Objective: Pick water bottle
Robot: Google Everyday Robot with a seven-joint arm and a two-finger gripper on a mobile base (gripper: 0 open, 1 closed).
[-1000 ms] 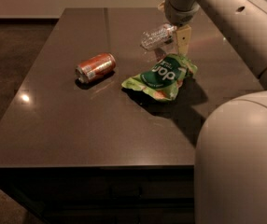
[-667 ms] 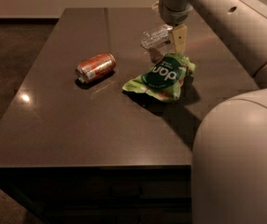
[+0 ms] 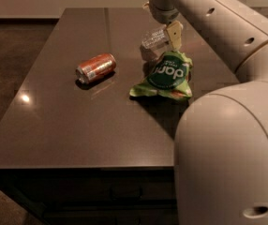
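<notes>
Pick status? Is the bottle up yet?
Not yet: the gripper is over the far right part of the table, jaws open beside the water bottle. Not in hand: the bottle is still on the tabletop, just behind the green snack bag. Left: probably grasping it, then lifting it. The soda can lies untouched.

A dark brown, glossy table point(image 3: 54, 125) is seen. A soda can point(image 3: 95, 68) is coloured orange-red with pale markings, and a green snack bag point(image 3: 166, 74) is printed with white lettering. The clear water bottle point(image 3: 152, 38) is just behind the bag, beside the open cream gripper point(image 3: 164, 36), borne on an off-white arm point(image 3: 218, 22).
</notes>
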